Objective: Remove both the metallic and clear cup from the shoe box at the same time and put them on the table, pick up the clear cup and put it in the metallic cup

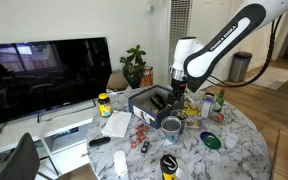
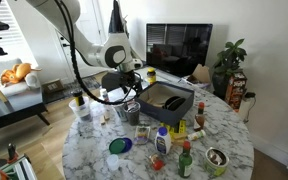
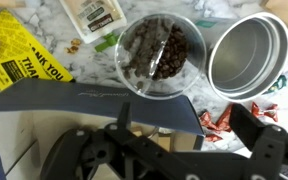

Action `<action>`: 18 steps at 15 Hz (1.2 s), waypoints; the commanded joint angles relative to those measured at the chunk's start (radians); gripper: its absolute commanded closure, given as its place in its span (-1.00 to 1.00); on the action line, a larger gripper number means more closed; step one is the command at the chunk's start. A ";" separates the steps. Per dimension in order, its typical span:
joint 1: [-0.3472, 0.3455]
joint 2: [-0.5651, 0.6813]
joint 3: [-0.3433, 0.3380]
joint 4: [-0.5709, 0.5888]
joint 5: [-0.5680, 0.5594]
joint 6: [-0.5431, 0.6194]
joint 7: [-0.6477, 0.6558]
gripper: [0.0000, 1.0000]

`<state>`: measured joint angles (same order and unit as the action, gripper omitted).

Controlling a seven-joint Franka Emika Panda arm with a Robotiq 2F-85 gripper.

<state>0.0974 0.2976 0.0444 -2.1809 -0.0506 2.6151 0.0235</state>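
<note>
**Table** (image 1: pixel 234 150): round, white marble-look top with grey veins, crowded with bottles, packets and wrappers in both exterior views.

**Box** (image 1: pixel 149 100): dark navy, low-walled, set near the table's middle. In the wrist view two dark walls and a pale inner surface are shown. Neither cup is seen inside it.

**Clear cup** (image 3: pixel 159 55): stood upright on the marble just outside the box wall. Dark brown bits are seen in or through its base; which cannot be told.

**Metallic cup** (image 3: pixel 249 55): stood upright on the marble just beside the clear cup, its mouth open and its inside bare. Whether the two rims touch cannot be told. In an exterior view it (image 1: pixel 171 124) is seen in front of the box.

**Gripper** (image 3: pixel 184 130): held over the box edge, above and apart from both cups. The fingers (image 2: pixel 134 88) are spread, and nothing is held between them. In an exterior view it is seen hanging above the box.

**Yellow packet** (image 3: pixel 19 55): laid flat by the box corner, black lettering on it.

**Tan packet** (image 3: pixel 94 15): laid beyond the clear cup.

**Red wrappers** (image 3: pixel 219 120): scattered near the metallic cup's base.

**Screen** (image 1: pixel 44 75): dark, stood behind the table.

**Plant** (image 1: pixel 134 65): stood beside the screen.
</note>
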 commanded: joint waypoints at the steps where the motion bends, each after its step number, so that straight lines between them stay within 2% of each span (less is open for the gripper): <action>1: -0.047 0.017 0.020 0.014 -0.024 -0.025 -0.203 -1.00; 3: -0.064 0.048 0.023 0.037 -0.036 -0.026 -0.307 -1.00; 7: -0.134 0.099 0.089 0.077 0.023 -0.072 -0.553 -1.00; 9: -0.152 0.123 0.108 0.099 0.018 -0.113 -0.632 -1.00; 15: -0.163 0.158 0.111 0.137 0.006 -0.176 -0.765 -1.00; 18: -0.160 0.180 0.113 0.144 0.014 -0.140 -0.784 -1.00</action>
<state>-0.0474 0.4460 0.1390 -2.0587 -0.0490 2.4675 -0.7194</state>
